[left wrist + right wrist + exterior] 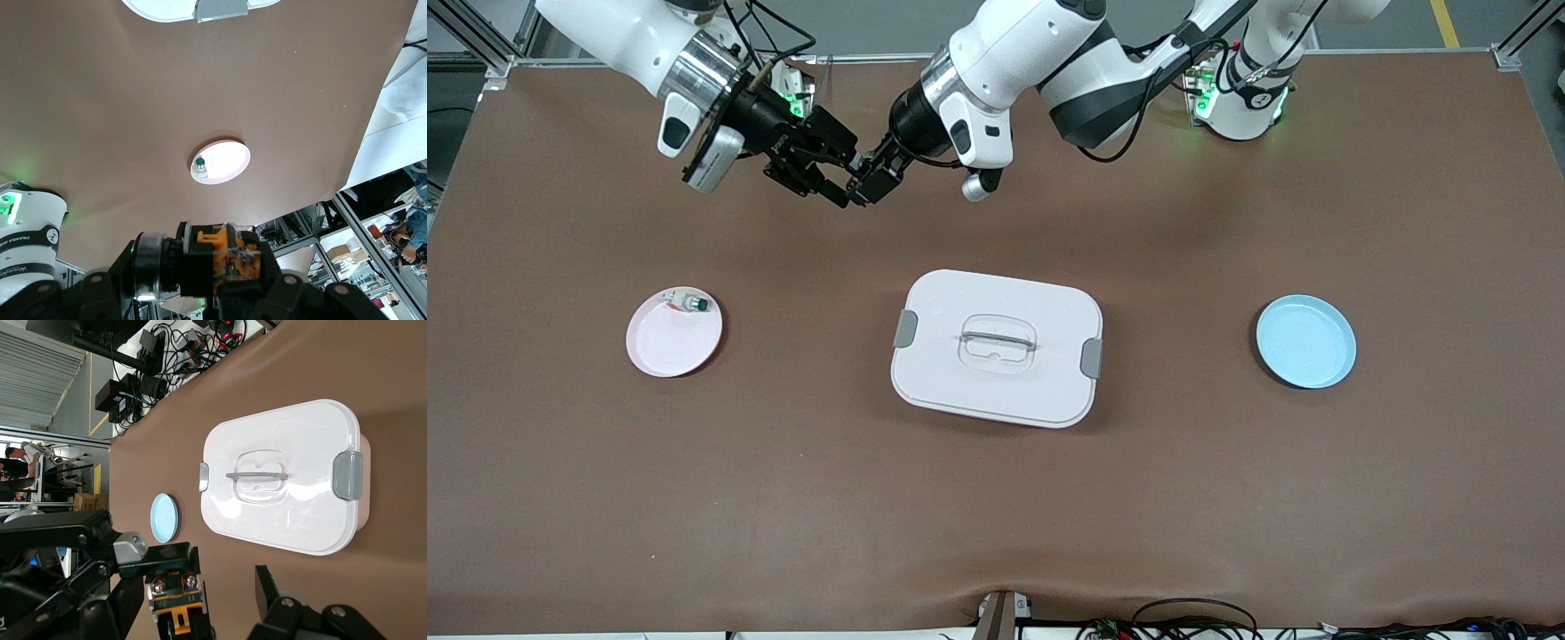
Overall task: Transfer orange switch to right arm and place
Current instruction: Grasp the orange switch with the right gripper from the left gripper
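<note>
Handoff is happening right now in the upper left of the front view: the left gripper is clamped on the switch up in the air over bare table, and the right gripper is sitting around it with its jaws open, not pinching yet. Next, I'd guess, the right one needs to squeeze firmly before the left lets go, then carry it to a plate, maybe the pink plate with the green-capped piece.
</note>
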You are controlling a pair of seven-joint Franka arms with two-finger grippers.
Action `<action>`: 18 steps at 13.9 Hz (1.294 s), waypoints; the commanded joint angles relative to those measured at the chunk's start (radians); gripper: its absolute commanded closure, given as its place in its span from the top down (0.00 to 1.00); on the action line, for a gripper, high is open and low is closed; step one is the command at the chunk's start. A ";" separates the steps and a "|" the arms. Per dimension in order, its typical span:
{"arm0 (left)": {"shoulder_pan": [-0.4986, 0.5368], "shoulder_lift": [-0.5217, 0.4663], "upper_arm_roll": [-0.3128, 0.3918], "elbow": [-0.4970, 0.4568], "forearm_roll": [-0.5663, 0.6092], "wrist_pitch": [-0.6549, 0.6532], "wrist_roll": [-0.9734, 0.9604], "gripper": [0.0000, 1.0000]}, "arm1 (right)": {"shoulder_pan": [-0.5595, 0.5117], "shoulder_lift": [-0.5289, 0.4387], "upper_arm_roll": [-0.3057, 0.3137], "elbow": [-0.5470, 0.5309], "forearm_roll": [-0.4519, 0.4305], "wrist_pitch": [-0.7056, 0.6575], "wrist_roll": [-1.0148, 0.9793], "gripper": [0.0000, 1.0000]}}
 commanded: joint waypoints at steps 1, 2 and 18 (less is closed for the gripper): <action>-0.009 0.014 -0.003 0.017 0.032 0.012 -0.028 0.31 | -0.019 0.005 0.008 0.014 0.028 -0.001 -0.025 0.76; -0.009 0.014 -0.003 0.017 0.032 0.012 -0.028 0.31 | -0.019 0.012 0.008 0.016 0.028 0.004 -0.025 0.75; -0.004 0.008 -0.002 0.000 0.033 0.007 -0.026 0.31 | -0.001 0.035 0.016 0.045 0.029 0.024 0.028 0.00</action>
